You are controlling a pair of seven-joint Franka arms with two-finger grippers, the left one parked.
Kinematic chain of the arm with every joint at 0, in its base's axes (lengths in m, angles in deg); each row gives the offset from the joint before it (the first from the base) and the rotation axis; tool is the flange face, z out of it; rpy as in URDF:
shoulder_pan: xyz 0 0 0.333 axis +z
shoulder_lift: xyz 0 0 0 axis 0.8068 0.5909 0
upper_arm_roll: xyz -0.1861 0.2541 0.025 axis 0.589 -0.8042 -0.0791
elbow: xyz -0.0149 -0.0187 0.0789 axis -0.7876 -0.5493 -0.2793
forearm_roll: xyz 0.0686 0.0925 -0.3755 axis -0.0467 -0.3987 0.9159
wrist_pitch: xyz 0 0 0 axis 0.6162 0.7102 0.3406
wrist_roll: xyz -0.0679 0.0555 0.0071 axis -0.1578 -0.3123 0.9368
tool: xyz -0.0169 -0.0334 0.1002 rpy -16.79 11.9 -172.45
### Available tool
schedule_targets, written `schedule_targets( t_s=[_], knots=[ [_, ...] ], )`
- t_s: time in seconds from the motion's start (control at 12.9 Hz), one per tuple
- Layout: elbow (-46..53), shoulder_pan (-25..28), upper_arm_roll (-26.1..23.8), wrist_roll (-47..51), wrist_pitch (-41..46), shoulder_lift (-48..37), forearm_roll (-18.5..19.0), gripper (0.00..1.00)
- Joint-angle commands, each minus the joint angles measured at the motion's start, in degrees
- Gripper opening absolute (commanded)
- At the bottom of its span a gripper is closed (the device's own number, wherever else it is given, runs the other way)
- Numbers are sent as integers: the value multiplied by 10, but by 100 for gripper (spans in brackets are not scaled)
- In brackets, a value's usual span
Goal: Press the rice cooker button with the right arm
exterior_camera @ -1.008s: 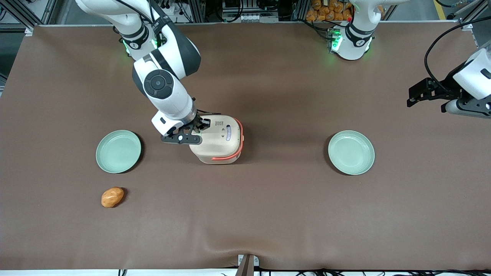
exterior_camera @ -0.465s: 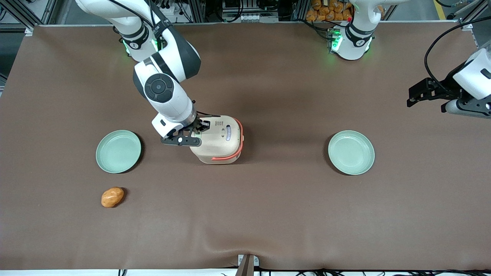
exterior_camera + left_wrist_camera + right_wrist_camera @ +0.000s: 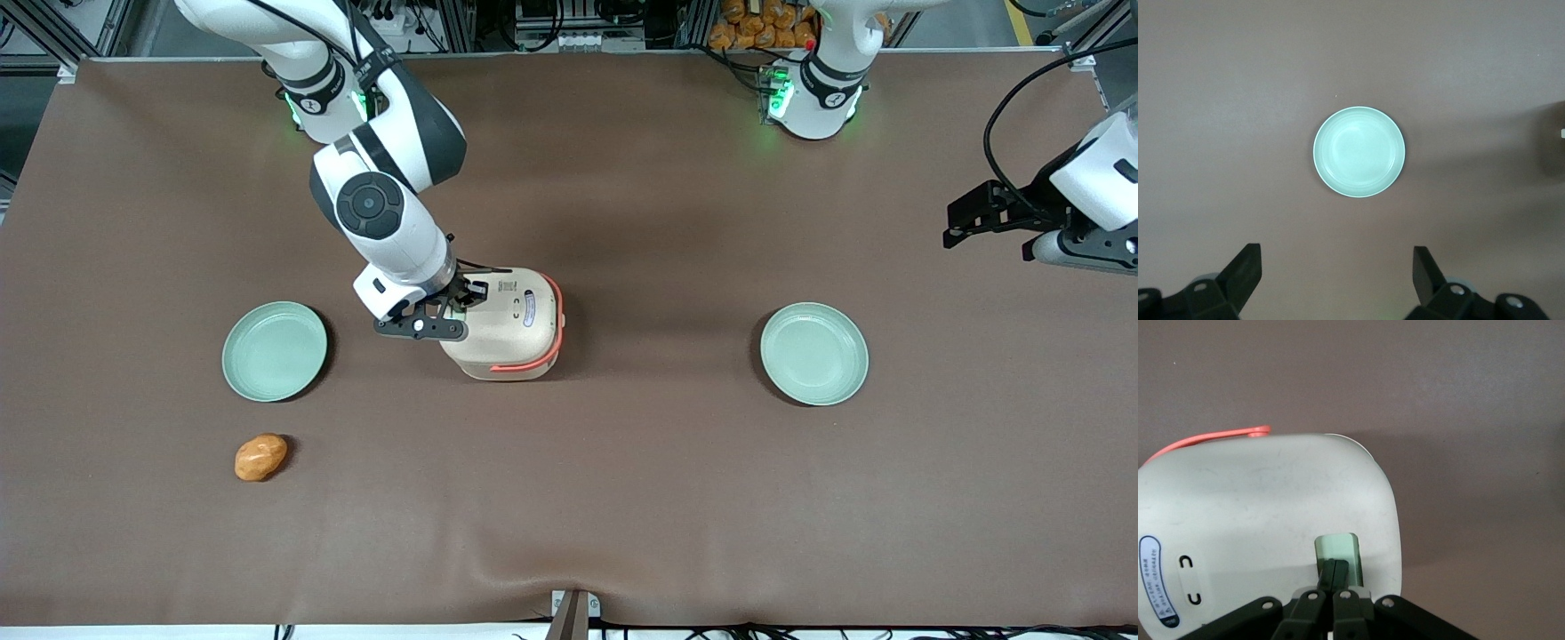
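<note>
We see the gripper (image 3: 1335, 568) with its fingers (image 3: 1330, 575) pressed together, holding nothing. Their tips touch the pale green button (image 3: 1337, 553) on the cream rice cooker (image 3: 1265, 520).

Two plates (image 3: 274, 351) (image 3: 813, 354), one rice cooker (image 3: 507, 324), one potato (image 3: 260, 457)

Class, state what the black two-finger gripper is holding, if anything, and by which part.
Nothing is held. The black two-finger gripper is shut, its fingertips pressed on the pale green button atop the cream rounded-cube rice cooker.
</note>
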Motion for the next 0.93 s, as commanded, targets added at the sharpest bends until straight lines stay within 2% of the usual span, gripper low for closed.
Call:
schedule_targets(
  t_s=[0.0, 0.08, 0.31, 0.39, 0.47, 0.54, 0.7, 0.85],
  knots=[
    [-16, -9, 3, 4, -22, 8, 6, 0],
    [-1, -11, 3, 3, -11, 5, 6, 0],
    [91, -16, 2, -2, 96, -13, -4, 2],
    [114, -19, 1, -3, 120, -16, -5, 29],
    [127, -24, 1, -3, 141, -29, -5, 93],
    [130, -33, 0, -3, 164, -53, -4, 100],
    [132, -55, 3, -8, 203, -94, -3, 100],
    [132, -53, 43, -9, 228, -138, -2, 100]
  ],
)
